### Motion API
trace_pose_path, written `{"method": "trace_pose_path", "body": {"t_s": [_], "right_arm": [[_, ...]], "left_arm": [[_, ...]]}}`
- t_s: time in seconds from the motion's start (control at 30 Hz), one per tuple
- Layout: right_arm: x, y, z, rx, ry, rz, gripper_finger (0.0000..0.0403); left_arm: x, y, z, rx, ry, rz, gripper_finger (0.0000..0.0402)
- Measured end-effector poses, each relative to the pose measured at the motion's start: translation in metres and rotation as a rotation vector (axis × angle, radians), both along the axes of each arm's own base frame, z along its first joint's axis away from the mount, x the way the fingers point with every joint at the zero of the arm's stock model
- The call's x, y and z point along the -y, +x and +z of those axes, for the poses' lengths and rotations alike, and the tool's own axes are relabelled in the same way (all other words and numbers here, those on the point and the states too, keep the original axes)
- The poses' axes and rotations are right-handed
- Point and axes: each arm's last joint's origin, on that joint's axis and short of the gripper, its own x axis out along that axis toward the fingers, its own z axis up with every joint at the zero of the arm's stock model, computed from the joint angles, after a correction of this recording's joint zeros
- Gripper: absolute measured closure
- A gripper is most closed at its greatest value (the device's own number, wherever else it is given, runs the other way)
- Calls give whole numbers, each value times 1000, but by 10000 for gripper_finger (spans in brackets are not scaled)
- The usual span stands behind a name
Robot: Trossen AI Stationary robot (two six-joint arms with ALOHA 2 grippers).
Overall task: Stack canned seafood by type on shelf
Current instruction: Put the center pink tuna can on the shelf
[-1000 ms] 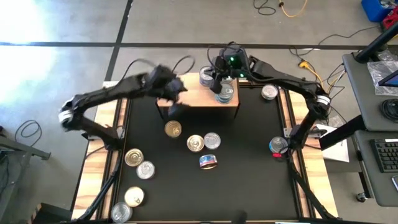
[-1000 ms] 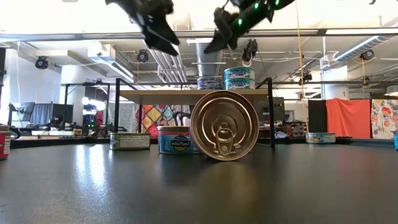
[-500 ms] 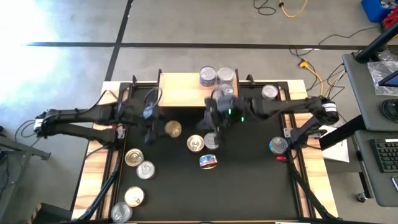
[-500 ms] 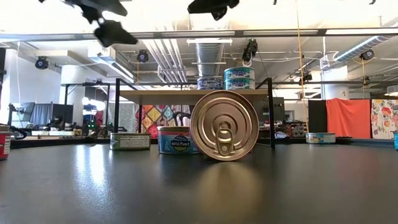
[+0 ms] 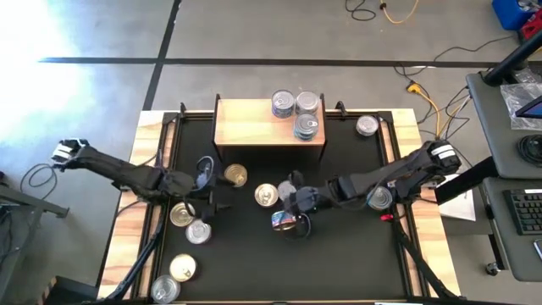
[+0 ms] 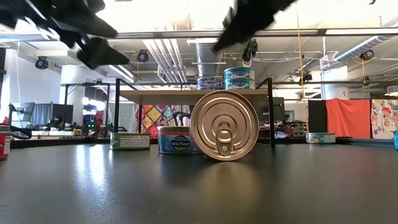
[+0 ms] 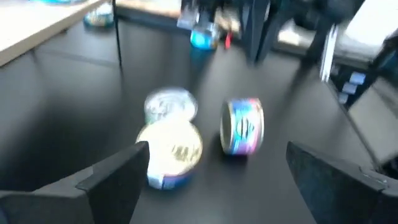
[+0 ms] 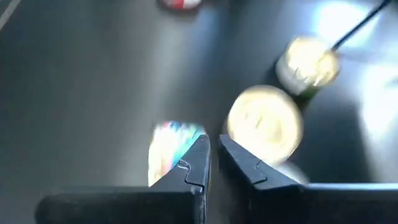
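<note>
Right gripper, jaws clenched empty, hovers at the on-edge tin's one o'clock. The left wrist view shows the left gripper spread wide, empty.

Light-wood shelf, silver-lidded tins on it, gold-lidded tin, black table

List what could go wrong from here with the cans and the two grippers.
The right gripper, jaws shut, hangs over the can lying on its side; coming down shut, it may nudge that can into a roll. The open left gripper is among loose cans and could knock one. The two-high stack on the shelf might topple if bumped.
</note>
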Motion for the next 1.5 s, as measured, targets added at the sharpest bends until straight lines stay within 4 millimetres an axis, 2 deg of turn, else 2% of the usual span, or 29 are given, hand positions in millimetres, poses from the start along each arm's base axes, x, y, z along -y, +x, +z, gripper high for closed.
{"method": "trace_pose_path", "body": {"t_s": [0.1,0.3,0.4,0.6,0.7,0.87,1.0,1.23,1.4,1.5], "right_arm": [[-6,-9,-17,-53,63,-52,370],[-21,-28,-46,-147,214,-204,333],[-26,-34,-53,-168,267,-252,312],[-29,-38,-65,-119,338,-295,283],[-27,-37,-68,-68,323,-288,275],[-19,-30,-63,60,269,-382,270],[-18,-27,-61,77,284,-349,272],[-31,-40,-49,-13,316,-300,275],[-31,-38,-79,-78,235,-444,272],[-25,-21,-81,-39,187,-490,269]], "left_arm": [[-1,2,-23,67,42,-9,40],[-11,21,-43,45,130,25,40],[-14,41,-43,3,198,20,40],[-11,88,-59,-112,294,19,40],[-8,110,-67,-148,331,9,40],[-3,137,-80,-179,350,-24,40],[0,146,-91,-210,338,-89,40],[-3,137,-98,-251,365,-103,40],[-2,136,-100,-247,349,-111,40],[3,136,-100,-230,314,-157,40]]}}
